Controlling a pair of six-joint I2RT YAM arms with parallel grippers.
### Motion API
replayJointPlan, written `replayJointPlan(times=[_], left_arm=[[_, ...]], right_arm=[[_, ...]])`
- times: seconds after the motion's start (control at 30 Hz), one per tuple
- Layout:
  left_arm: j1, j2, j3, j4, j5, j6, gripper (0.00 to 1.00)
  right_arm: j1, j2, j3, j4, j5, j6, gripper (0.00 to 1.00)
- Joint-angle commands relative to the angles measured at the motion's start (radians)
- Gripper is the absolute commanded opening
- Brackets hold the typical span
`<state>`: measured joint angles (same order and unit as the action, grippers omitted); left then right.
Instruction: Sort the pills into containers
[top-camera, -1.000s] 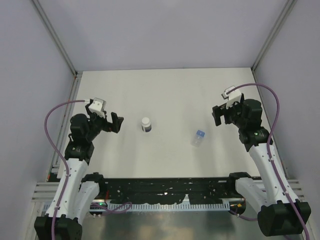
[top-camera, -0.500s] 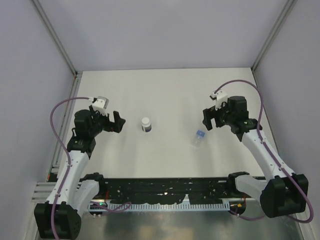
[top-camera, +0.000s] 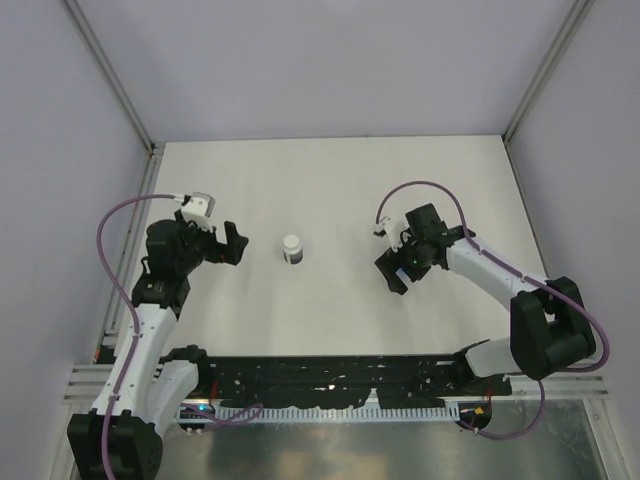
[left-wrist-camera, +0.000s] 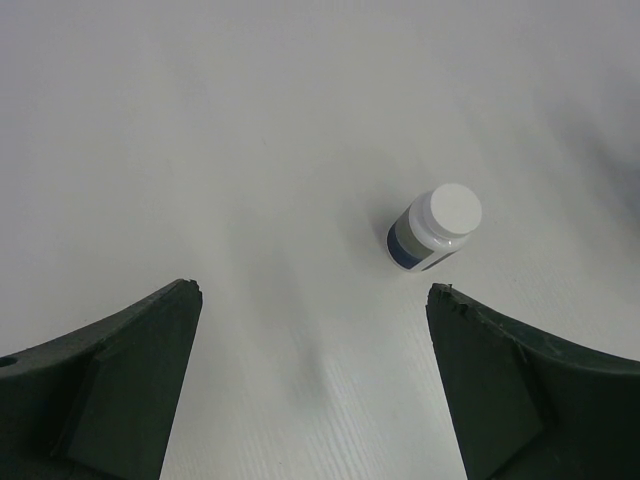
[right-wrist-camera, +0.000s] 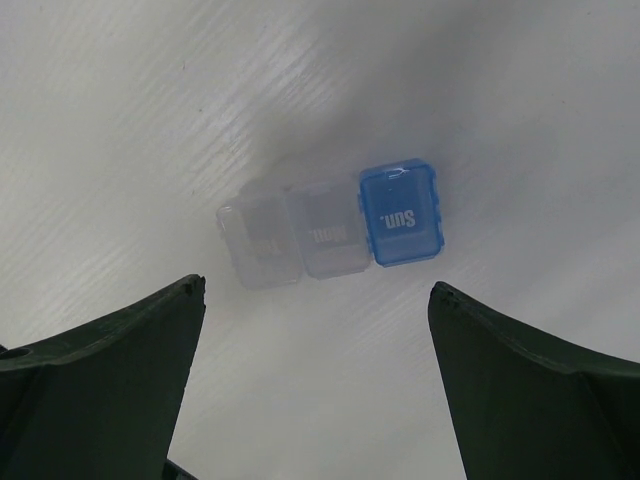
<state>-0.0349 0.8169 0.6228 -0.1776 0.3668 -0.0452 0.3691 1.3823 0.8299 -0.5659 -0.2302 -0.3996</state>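
- My right gripper (right-wrist-camera: 318, 288) hung directly over the clear pill strip (right-wrist-camera: 330, 230), jaws spread wide and holding nothing. The strip lay flat, well to the right of the white-capped bottle (top-camera: 292, 249).
- The strip's long axis ran from finger to finger, so I judged a wrist turn was needed to pinch its narrow width.
- My left gripper (left-wrist-camera: 313, 291), just as wide and empty, sat left of the bottle, farther from the strip.
- Open table (right-wrist-camera: 500, 100) surrounded the strip, with no edge near.

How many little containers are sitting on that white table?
2. A round dark bottle with a white cap stands left of centre; a clear plastic pill box with one blue lid lies below the right gripper.
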Motion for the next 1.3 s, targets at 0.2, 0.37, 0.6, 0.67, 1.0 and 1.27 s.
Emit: replayJointPlan(times=[0.2,0.37,0.6,0.67,1.0,1.27], left_arm=[[0.003,-0.005,0.04,0.004,-0.011,0.01,0.99],[0.003,-0.009,0.04,0.006,-0.011,0.013,0.99],[0.001,-0.013,0.038,0.004,-0.012,0.013,0.99],[0.001,-0.013,0.04,0.007,-0.011,0.015,0.99],[0.001,-0.015,0.037,0.009,-0.011,0.011,0.99],[0.003,-0.018,0.032,0.012,-0.003,0.007,0.99]], right_arm=[[0.001,-0.006,-0.006,-0.097,-0.076,-0.154,0.99],[0.002,0.037,0.0,-0.086,-0.101,-0.168,0.99],[0.001,0.106,0.023,-0.051,-0.093,-0.168,1.0],[0.001,0.118,0.035,-0.035,-0.084,-0.168,1.0],[0.002,0.215,0.124,-0.011,-0.101,-0.156,0.96],[0.001,0.276,0.182,0.032,-0.092,-0.101,0.95]])
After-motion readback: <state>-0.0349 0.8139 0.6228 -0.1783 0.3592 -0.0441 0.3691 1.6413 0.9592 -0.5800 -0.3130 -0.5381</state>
